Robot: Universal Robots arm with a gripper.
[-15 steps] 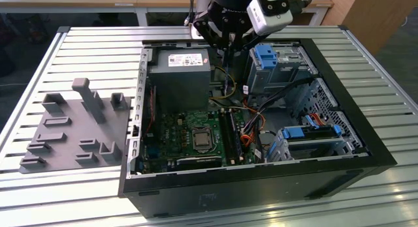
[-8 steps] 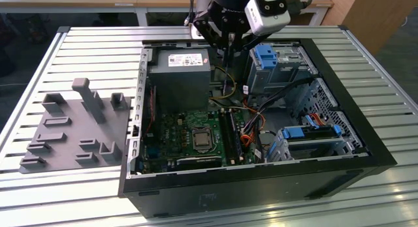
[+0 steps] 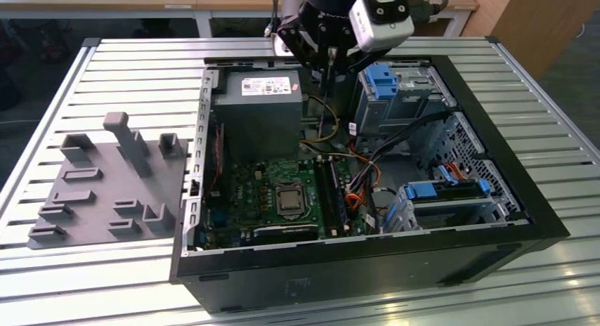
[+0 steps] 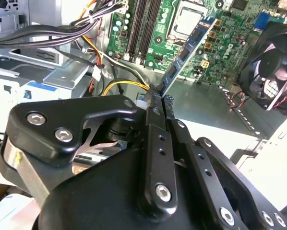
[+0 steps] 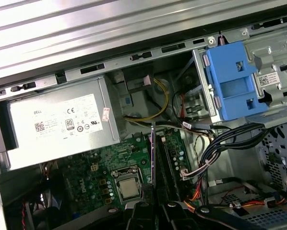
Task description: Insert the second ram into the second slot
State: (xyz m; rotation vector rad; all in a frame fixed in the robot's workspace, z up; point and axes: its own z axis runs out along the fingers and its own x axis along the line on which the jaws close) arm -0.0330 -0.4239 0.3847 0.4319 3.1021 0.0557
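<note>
1. A grey fixture plate [image 3: 108, 182] is noted at the exterior view's left, well apart from the work. No hazard is attributed to it.
2. The power supply [image 3: 258, 108] stands just beside the line of descent. A drift towards it could bring the arm's body against its wall.
3. The gripper [image 3: 330, 66] is found over the open computer case [image 3: 525, 199], its jaws closed on the second ram [image 4: 184, 51]. The stick is held by one end and hangs clear above the motherboard [image 3: 267, 189], between the power supply and the drive cage. In the second wrist view the fingers [image 4: 155, 124] are seen to pinch only a short part of it, so pivoting or slipping under insertion load is judged possible.
4. The memory slots [image 3: 330, 192] are narrow and closely set. A small offset could put the stick in the wrong slot or jam it on a latch. The latch positions cannot be told.
5. Yellow wires [image 4: 119, 85] run near the fingertips, and a cable bundle [image 3: 412, 126] is draped further right. Snagging is judged likely if the approach wanders.
6. The blue drive bracket [image 3: 380, 80] lies near the wrist hardware, so contact there is a risk.
</note>
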